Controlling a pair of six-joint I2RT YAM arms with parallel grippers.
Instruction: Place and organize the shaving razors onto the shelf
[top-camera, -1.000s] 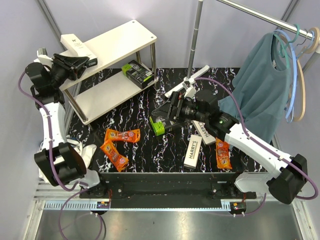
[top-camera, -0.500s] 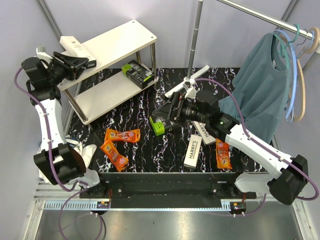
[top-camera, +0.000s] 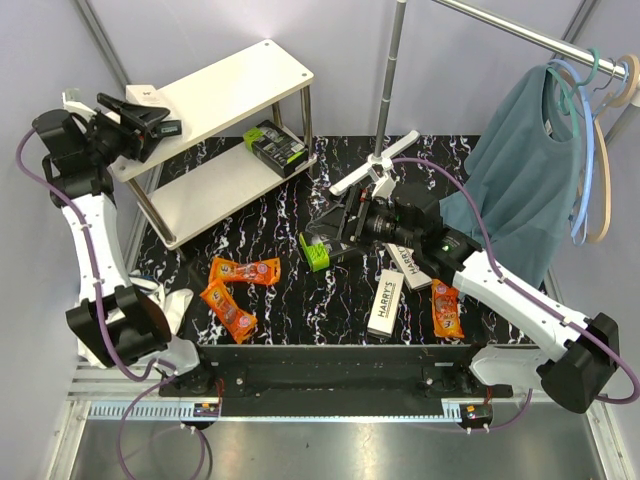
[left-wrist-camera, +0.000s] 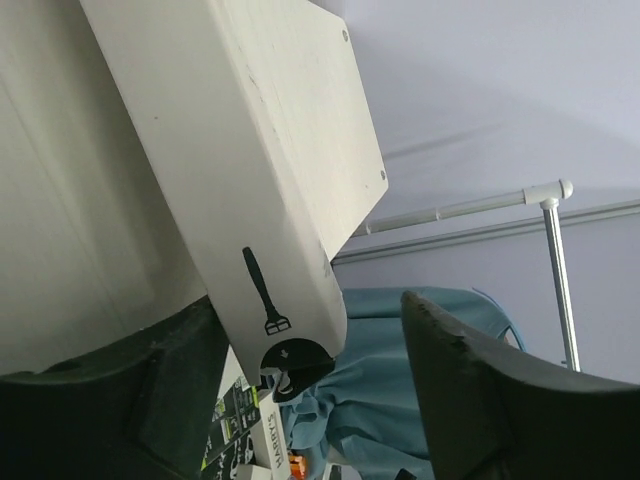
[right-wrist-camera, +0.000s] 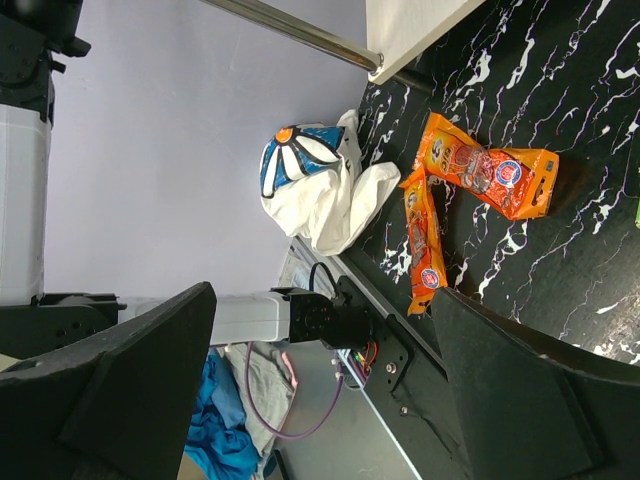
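Fingers of left gripper (left-wrist-camera: 305, 320) spread either side of white HARRY'S box (left-wrist-camera: 260, 170) lying at left end of shelf (top-camera: 250, 80) top board (leaves room for more, prob.). Right gripper (top-camera: 327, 238) fingers spread, empty, nr green pack (top-camera: 314, 253) before shelf.

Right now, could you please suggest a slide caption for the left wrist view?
Left tool open around a white Harry's box resting on the shelf's top board, teal shirt behind.
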